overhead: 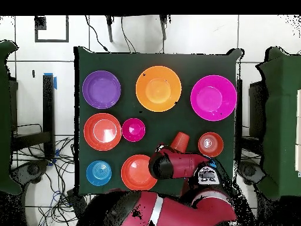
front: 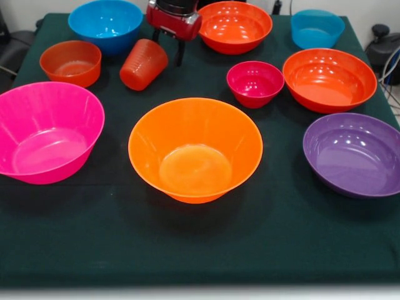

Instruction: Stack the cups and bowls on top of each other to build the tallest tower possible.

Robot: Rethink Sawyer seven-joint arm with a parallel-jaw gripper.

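- You see the gripper (front: 167, 49) at the top centre of the front view, its red and black body just above two dark fingers that reach down to the green table (front: 206, 250).
- One finger stands just right of the orange-red cup (front: 143, 64); the other sits behind the cup's upper edge. They are spread, not pressing on the cup.
- The cup sits upper left of centre, tilted, with its wider end toward the gripper.
- The large yellow-orange bowl (front: 195, 150) stands upright at the centre of the frame, with nothing inside it.
- The large pink bowl (front: 47, 131) stands at the left edge, apart from the yellow-orange one.
- A small orange bowl (front: 70, 62) is at the upper left, left of the cup.
- A blue bowl (front: 105, 24) sits at the top left, behind the cup.
- An orange-red bowl (front: 235, 26) is at the top, right of the gripper.
- A second orange-red bowl (front: 329, 79) is at the right, and a small magenta bowl (front: 255, 83) sits just left of it.
- A purple bowl (front: 354, 154) lies at the lower right, and a small light blue bowl (front: 317, 28) at the top right.
- Looking down from overhead, the arm (overhead: 176, 165) covers the blue bowl, and the cup (overhead: 180, 141) shows just above it.
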